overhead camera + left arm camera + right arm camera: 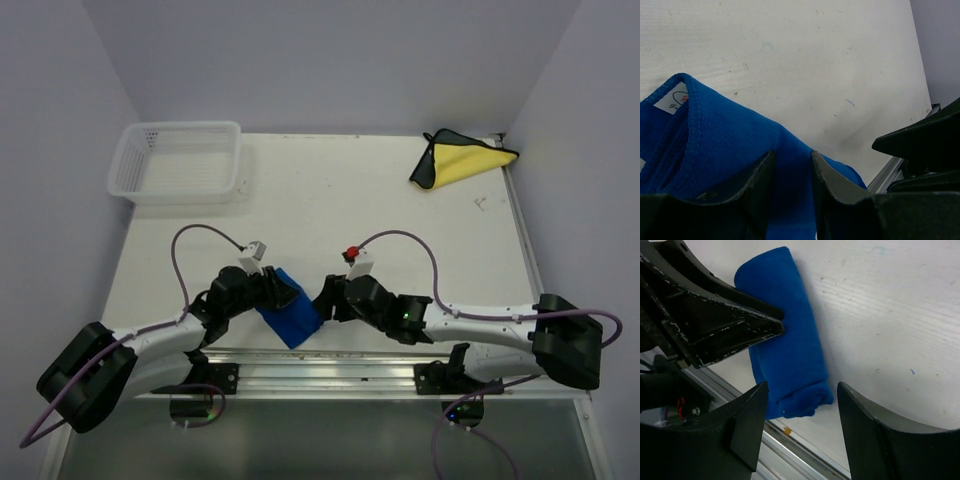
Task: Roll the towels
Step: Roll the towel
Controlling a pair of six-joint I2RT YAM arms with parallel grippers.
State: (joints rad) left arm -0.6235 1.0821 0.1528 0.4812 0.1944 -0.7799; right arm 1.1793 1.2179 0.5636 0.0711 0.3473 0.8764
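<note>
A blue towel (pixel 292 310) lies folded and only partly rolled near the table's front edge, between the two arms. In the left wrist view the blue towel (pixel 715 135) fills the lower left, and my left gripper (pixel 792 156) has its jaws pressed close on a ridge of the cloth. The left gripper (pixel 273 290) sits on the towel's left side. My right gripper (pixel 801 386) is open, its jaws wide on either side of the near end of the towel (pixel 790 355), not touching it. In the top view the right gripper (pixel 325 299) is just right of the blue towel. A yellow and black towel (pixel 460 160) lies folded at the far right.
A white plastic basket (pixel 180 160) stands at the far left of the table. A metal rail (pixel 330 365) runs along the front edge, right next to the blue towel. Walls enclose the table on three sides.
</note>
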